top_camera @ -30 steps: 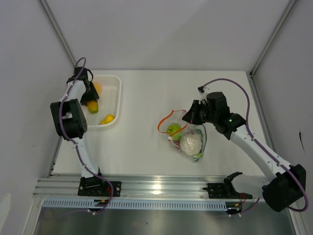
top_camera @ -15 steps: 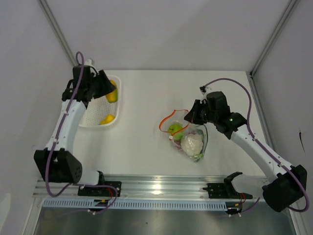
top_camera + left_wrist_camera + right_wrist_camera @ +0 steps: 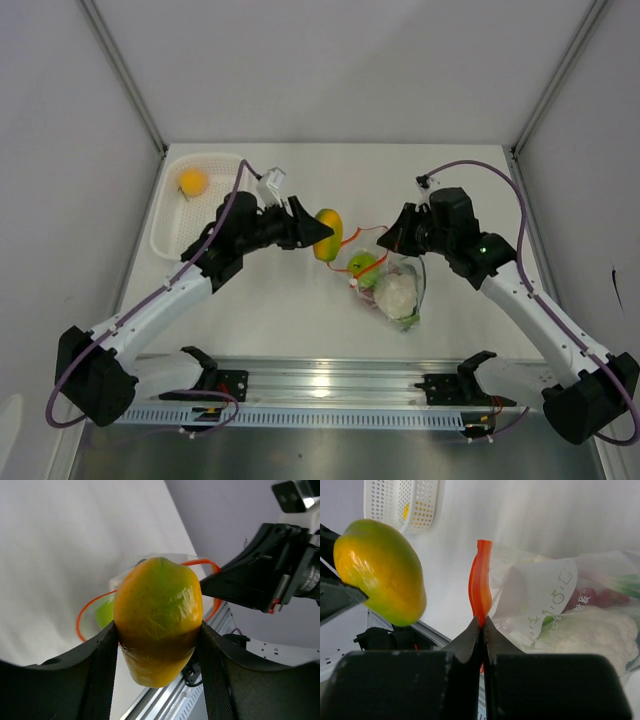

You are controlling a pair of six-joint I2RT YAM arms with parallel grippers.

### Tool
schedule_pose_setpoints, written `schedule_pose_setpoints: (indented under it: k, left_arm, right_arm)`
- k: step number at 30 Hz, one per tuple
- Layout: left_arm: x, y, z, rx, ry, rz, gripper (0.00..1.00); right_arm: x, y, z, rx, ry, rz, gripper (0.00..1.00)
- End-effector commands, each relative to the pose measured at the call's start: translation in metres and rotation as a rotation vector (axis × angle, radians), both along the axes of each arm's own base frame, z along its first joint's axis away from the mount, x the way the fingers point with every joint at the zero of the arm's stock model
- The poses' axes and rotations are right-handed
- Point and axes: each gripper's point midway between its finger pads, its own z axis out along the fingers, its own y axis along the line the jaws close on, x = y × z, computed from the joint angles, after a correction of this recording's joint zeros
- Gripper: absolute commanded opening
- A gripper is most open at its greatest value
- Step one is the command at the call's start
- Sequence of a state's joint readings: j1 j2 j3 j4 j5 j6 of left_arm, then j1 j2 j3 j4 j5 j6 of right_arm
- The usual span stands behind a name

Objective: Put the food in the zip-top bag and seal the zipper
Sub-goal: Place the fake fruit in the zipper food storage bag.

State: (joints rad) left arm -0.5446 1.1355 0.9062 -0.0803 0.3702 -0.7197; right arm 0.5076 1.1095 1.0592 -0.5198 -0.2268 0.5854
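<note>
My left gripper (image 3: 318,233) is shut on the yellow-orange fruit (image 3: 327,234), held above the table just left of the bag's mouth; it fills the left wrist view (image 3: 158,617) and shows at the left of the right wrist view (image 3: 380,570). The clear zip-top bag (image 3: 398,285) lies mid-table with a green apple (image 3: 358,264) and white cauliflower (image 3: 396,293) inside. My right gripper (image 3: 392,238) is shut on the orange-red zipper strip (image 3: 480,582), holding the mouth (image 3: 150,600) open and raised. An orange ball (image 3: 192,182) sits in the basket.
A white mesh basket (image 3: 170,225) stands at the far left of the table. Aluminium frame posts run up both back corners, and a metal rail (image 3: 330,385) runs along the near edge.
My left arm has swung from the basket to the right, carrying the yellow-orange fruit to the bag's mouth. The right gripper has kept its hold on the zipper strip.
</note>
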Motion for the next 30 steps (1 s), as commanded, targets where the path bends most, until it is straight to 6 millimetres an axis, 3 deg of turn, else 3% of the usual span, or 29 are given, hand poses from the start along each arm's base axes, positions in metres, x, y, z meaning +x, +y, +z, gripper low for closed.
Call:
schedule_pose_setpoints:
  k: [1, 5, 12, 15, 17, 18, 19, 21, 28, 30]
  left_arm:
    - [-0.003, -0.032, 0.039, -0.136, -0.087, -0.067, 0.18]
    - [-0.024, -0.065, 0.022, -0.147, -0.022, -0.236, 0.21]
    - [-0.040, -0.083, -0.017, -0.058, 0.106, -0.323, 0.24]
    - [-0.033, -0.089, -0.014, -0.041, 0.110, -0.333, 0.25]
    - [-0.033, -0.089, -0.028, 0.006, 0.165, -0.332, 0.27]
    - [-0.028, -0.094, -0.016, 0.001, 0.142, -0.342, 0.28]
    - [-0.029, -0.095, -0.026, 0.026, 0.182, -0.354, 0.29]
    - [-0.022, -0.100, -0.019, 0.038, 0.175, -0.360, 0.31]
    - [-0.013, -0.110, -0.043, 0.056, 0.287, -0.343, 0.35]
    - [-0.013, -0.118, -0.039, 0.000, 0.319, -0.347, 0.38]
  right_arm:
    - [-0.003, 0.007, 0.041, 0.092, -0.063, 0.007, 0.00]
    - [-0.004, 0.008, 0.045, 0.097, -0.065, 0.018, 0.00]
    - [-0.011, 0.013, 0.044, 0.088, -0.070, 0.086, 0.00]
    - [-0.014, 0.015, 0.041, 0.079, -0.065, 0.112, 0.00]
    - [-0.019, 0.019, 0.040, 0.078, -0.063, 0.137, 0.00]
    - [-0.020, 0.019, 0.039, 0.074, -0.059, 0.143, 0.00]
    - [-0.022, 0.020, 0.038, 0.070, -0.058, 0.148, 0.00]
    - [-0.026, 0.020, 0.040, 0.069, -0.063, 0.155, 0.00]
    - [-0.028, 0.017, 0.055, 0.090, -0.090, 0.125, 0.00]
    - [-0.026, 0.017, 0.059, 0.099, -0.095, 0.110, 0.00]
